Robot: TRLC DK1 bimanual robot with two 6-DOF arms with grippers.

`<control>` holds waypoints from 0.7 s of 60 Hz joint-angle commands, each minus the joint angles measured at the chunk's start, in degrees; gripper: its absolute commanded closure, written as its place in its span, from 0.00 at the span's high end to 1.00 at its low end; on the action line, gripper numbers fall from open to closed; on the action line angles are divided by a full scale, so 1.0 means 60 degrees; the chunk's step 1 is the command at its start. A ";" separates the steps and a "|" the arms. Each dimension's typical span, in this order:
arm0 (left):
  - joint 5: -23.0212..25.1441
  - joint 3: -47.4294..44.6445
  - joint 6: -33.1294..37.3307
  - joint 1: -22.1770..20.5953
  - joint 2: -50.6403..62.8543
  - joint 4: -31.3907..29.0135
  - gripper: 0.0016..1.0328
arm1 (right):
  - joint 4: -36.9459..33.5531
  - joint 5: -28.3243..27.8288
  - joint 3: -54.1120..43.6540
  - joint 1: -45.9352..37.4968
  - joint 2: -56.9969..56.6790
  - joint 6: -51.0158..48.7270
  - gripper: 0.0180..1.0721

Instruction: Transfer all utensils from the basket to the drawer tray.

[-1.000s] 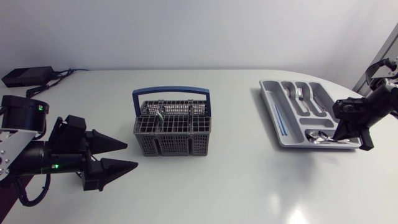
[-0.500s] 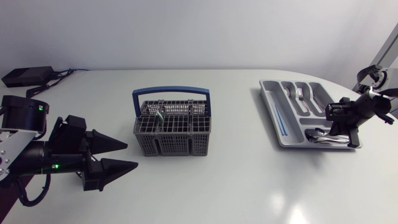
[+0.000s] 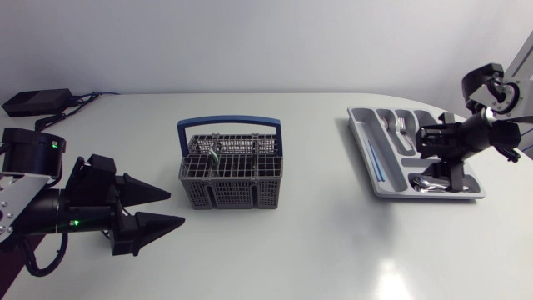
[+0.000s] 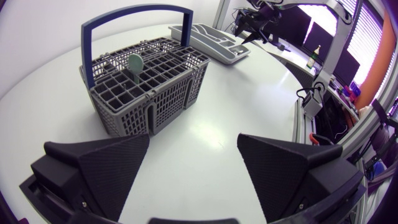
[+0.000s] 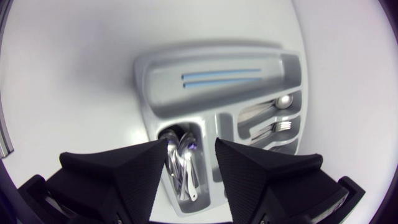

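Grey mesh forms the basket [image 3: 233, 193], which stands mid-table under a blue handle [image 3: 229, 123] and serves as the landmark for everything else. One utensil [image 4: 134, 63] shows in it, upright in a cell near the back, with a round pale-green end. Anything lying lower in the cells would be hidden from these views. The drawer tray [image 3: 364, 127] lies well to the right of the basket. In it are two thin blue sticks [image 5: 221, 76] in the long compartment, a small heap of spoons [image 5: 185, 163] and what look like two forks [image 5: 273, 127]. I would guess three or four spoons, but they overlap too much for a firm count. The right gripper [image 5: 191, 155] hangs over the tray, far from the basket, its fingers narrowly apart and holding nothing, with the spoon compartment directly below them. The left gripper [image 3: 176, 208] is held above the table to the left of the basket, jaws spread wide and empty, pointing towards it. I judge the right gripper to be opening over the tray, where most pieces lie. The next move calls for one arm to go to the basket, come down over that green-ended piece from above, close on its head and lift it straight up clear of the mesh and the handle.
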 commanded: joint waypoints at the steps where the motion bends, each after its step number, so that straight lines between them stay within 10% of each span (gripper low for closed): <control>1: -0.0016 -0.0128 -0.0067 -0.0087 0.0210 0.0118 0.96 | -0.0340 -0.0088 -0.0355 0.0937 -0.0682 0.1235 0.58; 42: -0.0046 -0.0450 -0.0008 -0.0014 0.0547 0.1759 0.96 | -0.0545 0.1465 0.2340 0.8950 0.0021 0.9878 0.58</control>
